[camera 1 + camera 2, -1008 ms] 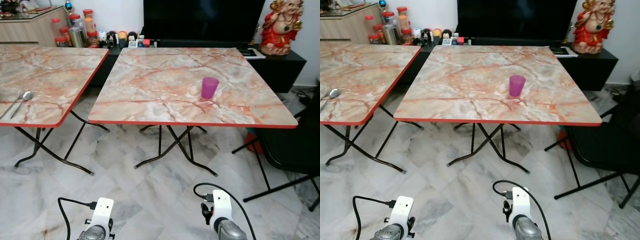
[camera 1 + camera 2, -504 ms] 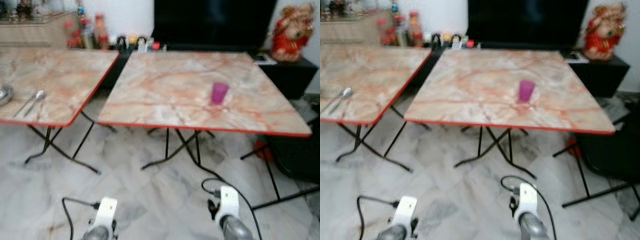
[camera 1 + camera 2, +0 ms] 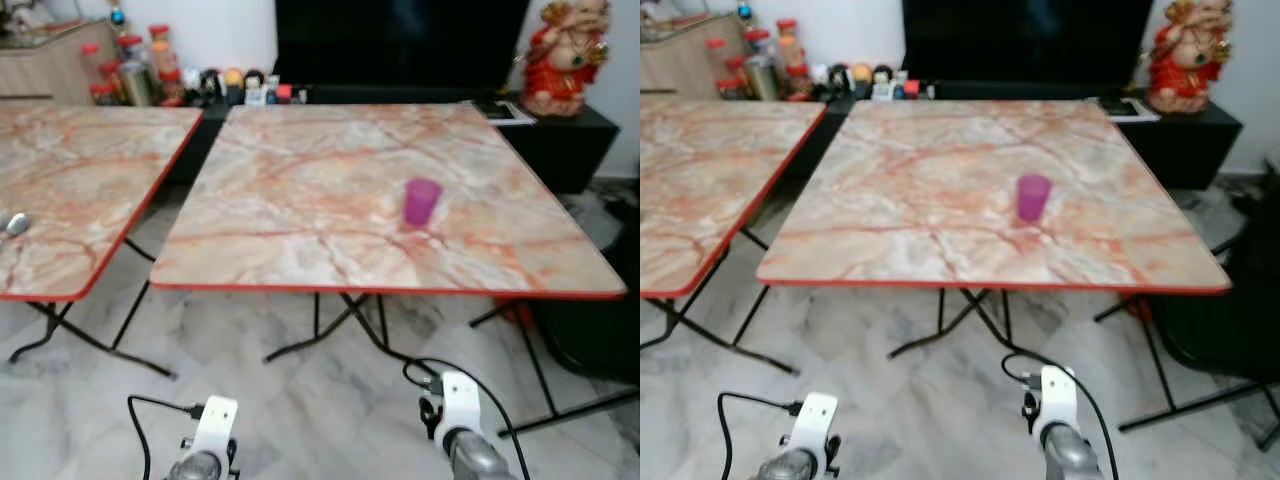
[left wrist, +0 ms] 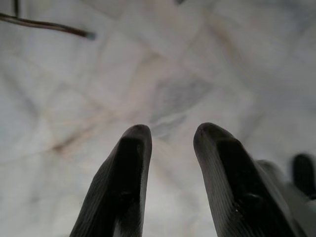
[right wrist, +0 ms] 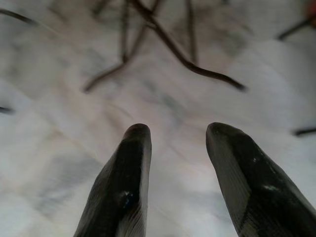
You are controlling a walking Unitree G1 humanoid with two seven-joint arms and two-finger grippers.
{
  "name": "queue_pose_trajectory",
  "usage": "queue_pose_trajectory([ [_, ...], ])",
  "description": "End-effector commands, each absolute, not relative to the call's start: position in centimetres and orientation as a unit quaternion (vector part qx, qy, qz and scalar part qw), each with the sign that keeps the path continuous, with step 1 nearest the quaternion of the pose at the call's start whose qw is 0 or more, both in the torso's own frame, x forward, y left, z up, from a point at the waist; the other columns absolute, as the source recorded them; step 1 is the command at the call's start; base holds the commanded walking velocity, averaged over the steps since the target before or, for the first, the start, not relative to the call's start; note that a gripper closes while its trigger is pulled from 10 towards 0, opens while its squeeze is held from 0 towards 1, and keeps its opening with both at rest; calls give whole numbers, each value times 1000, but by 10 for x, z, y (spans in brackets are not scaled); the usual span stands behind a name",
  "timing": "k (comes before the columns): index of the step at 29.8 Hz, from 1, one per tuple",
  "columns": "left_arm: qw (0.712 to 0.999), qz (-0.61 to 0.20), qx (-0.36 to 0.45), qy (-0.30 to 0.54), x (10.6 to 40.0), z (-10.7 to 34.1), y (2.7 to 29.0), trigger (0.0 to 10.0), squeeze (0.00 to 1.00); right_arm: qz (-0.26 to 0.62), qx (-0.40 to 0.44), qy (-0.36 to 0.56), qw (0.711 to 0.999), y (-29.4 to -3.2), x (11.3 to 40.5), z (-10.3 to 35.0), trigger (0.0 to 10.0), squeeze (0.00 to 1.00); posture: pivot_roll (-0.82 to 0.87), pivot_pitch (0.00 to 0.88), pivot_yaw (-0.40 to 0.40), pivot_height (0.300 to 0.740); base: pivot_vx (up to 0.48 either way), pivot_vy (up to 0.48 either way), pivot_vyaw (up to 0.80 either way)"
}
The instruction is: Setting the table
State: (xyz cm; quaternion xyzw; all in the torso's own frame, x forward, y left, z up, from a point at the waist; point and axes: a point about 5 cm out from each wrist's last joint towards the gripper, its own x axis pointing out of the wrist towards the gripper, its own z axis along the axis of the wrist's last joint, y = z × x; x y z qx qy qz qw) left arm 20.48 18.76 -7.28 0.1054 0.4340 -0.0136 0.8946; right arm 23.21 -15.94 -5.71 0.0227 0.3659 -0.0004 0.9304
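A spoon (image 3: 15, 223) lies at the left table's (image 3: 90, 170) edge; a purple cup (image 3: 421, 201) stands alone on the middle table (image 3: 300, 190). Both the left gripper (image 4: 170, 136) and right gripper (image 5: 173, 136) hang parted and empty above the floor (image 3: 300, 400). Setting looks barely begun.

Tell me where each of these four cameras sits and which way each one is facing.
Left eye view: on the head, looking forward and down at the marble table with a purple cup; both wrists show low.
Right eye view: beside it, same scene, shifted slightly.
Left wrist view: on the left wrist, looking down along the open left hand at the marble floor.
Right wrist view: likewise along the open right hand; black table legs ahead.
Shared: both wrist views see the floor.
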Motion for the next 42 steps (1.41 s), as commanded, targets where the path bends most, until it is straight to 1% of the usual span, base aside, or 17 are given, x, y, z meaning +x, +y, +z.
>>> queue_pose_trajectory([
  [1,896,-30,108,431,208,-72,178,10000,0,-11,7,361,932,-175,229,-57,10000,0,-70,0,-3,736,0,0,0],
  [8,892,-32,111,438,201,-76,180,10000,0,-10,-26,348,937,-185,223,-58,10000,0,-85,0,-2,736,0,0,0],
  [12,887,-32,112,446,196,-78,182,10000,0,-2,-28,285,958,-189,230,-46,10000,0,-89,0,-2,736,0,0,0],
  [13,887,-32,112,446,196,-78,182,10000,0,-2,-28,285,958,-189,230,-46,10000,0,-89,0,-2,736,0,0,0],
  [18,886,-33,111,449,193,-80,181,10000,0,12,-47,221,974,-192,232,-31,10000,0,-109,0,-2,736,0,0,0],
  [20,886,-33,111,450,192,-80,181,10000,0,20,-61,166,984,-192,231,-13,10000,0,-122,2,-2,736,0,0,0],
  [21,886,-33,111,450,192,-80,181,10000,0,20,-61,166,984,-192,231,-13,10000,0,-122,2,-2,736,0,0,0],
  [22,886,-34,111,450,192,-80,181,10000,0,20,-66,144,987,-192,231,-3,10000,0,-122,2,-2,736,0,0,0],
  [23,886,-34,110,449,192,-80,181,10000,0,30,-79,108,991,-188,233,14,10000,0,-128,2,-2,736,0,0,0],
  [26,887,-33,108,448,192,-80,181,10000,0,37,-78,71,994,-180,237,37,10000,0,-135,3,-1,736,0,0,0],
  [30,887,-33,107,447,193,-80,181,10000,0,39,-66,20,997,-168,248,68,10000,0,-137,1,-2,736,0,0,0],
  [33,889,-29,102,445,193,-79,181,10000,0,40,-60,-18,997,-157,263,99,10000,0,-134,0,-3,736,0,0,0],
  [36,891,-26,95,443,194,-79,181,10000,0,28,-39,-53,997,-148,293,127,10000,0,-133,0,-3,736,0,0,0],
  [38,891,-26,96,443,194,-79,180,10000,0,26,-37,-51,998,-147,299,129,10000,0,-131,0,1,736,0,0,0],
  [39,891,-24,97,443,195,-79,180,10000,0,14,-38,-44,998,-146,312,132,10000,0,-124,0,5,736,0,0,0],
  [40,891,-23,98,443,195,-79,180,10000,0,8,-40,-41,998,-146,317,134,10000,0,-124,0,5,736,0,0,0],
  [42,892,-21,98,441,197,-78,180,10000,0,-12,-69,-9,997,-145,333,133,10000,0,-122,0,9,736,255,0,0],
])
